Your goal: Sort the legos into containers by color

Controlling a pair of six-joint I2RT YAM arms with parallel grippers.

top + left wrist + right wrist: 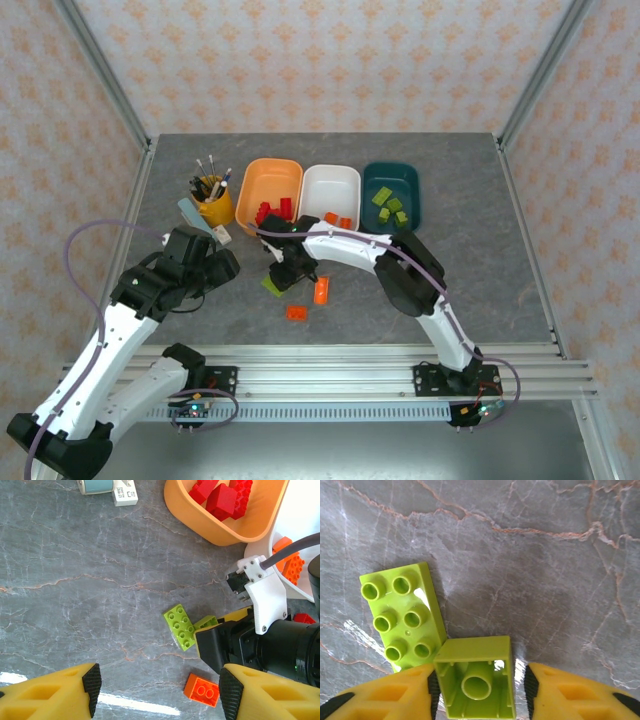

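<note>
My right gripper (479,692) is low over the table, its jaws on either side of a small lime green lego (476,680) lying on its side. The left pad touches it; a narrow gap shows at the right pad. A flat lime green lego (402,615) lies against it. My left gripper (160,686) hovers open, with an orange lego (201,690) on the table near its right finger. The orange tub (250,185) holds red legos (273,210), the white tub (330,180) orange ones, the teal tub (370,180) green ones.
A yellow cup of pens (213,205) stands left of the orange tub, with a small white and teal object (112,487) beside it. Two loose orange legos (321,291) (297,313) lie near the table's middle. The right arm (400,265) arches over the table's centre.
</note>
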